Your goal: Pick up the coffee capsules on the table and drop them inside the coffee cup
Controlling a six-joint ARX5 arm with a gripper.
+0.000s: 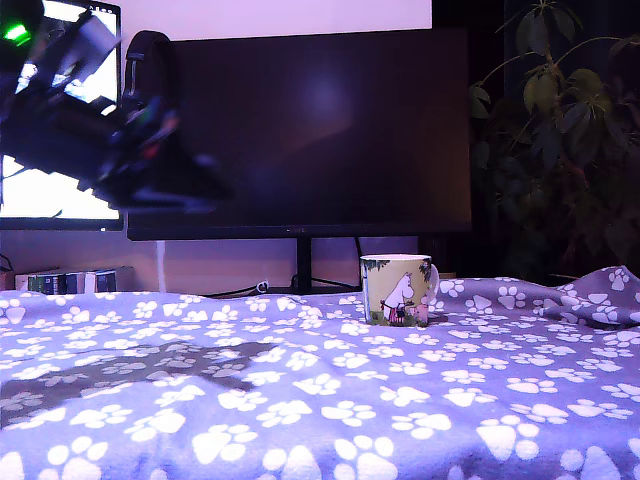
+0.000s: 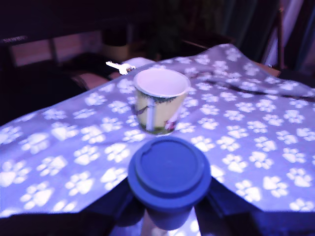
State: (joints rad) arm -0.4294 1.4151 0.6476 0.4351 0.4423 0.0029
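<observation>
The end effector (image 2: 169,196) is closed on a blue coffee capsule (image 2: 169,172), held high at the exterior view's left, short of the coffee cup (image 1: 398,290) standing just right of centre on the worktop (image 1: 300,400). The capsule is probably light, thin-walled and crushable; gripping its sides suits it.

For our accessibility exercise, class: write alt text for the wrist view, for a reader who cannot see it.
A blue coffee capsule fills the foreground, held between the dark fingers of the robot's tool. Beyond it an empty-looking coffee cup stands upright on a violet-blue paw-print cloth covering the table; the background is dark and blurred.
</observation>
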